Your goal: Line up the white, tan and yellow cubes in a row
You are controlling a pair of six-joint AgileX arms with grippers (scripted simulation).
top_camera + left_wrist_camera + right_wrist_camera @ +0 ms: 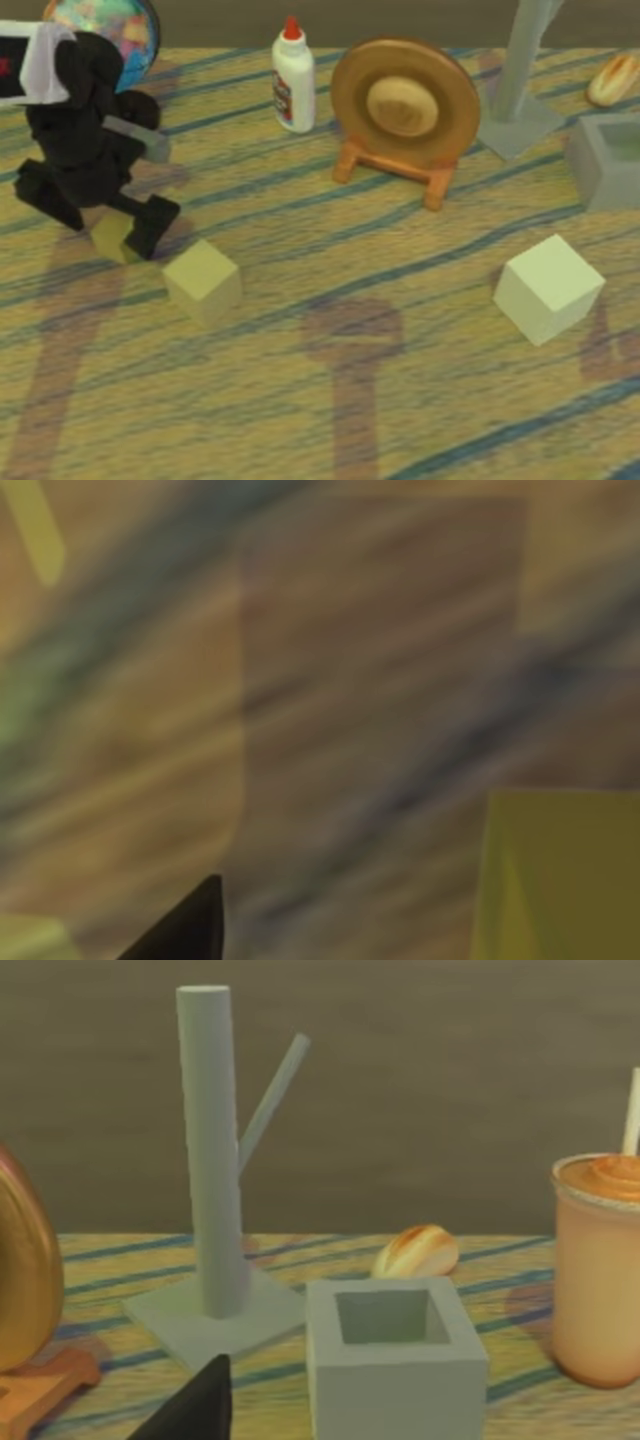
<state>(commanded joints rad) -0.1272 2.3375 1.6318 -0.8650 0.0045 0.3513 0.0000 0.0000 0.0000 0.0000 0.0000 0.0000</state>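
Left gripper (128, 228): open around yellow cube (112, 238), far left; tan cube (203, 282) just beside; white cube (548, 288) well apart, right.

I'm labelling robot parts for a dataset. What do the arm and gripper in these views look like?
The left arm is glossy black and blocky, with a grey bar and a white panel bearing a red mark. Its gripper is black. Each wrist view shows only a dark pointed tip.

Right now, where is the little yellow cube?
In the top view the yellow cube sits at the table's left, under the left gripper, just left of the tan cube.
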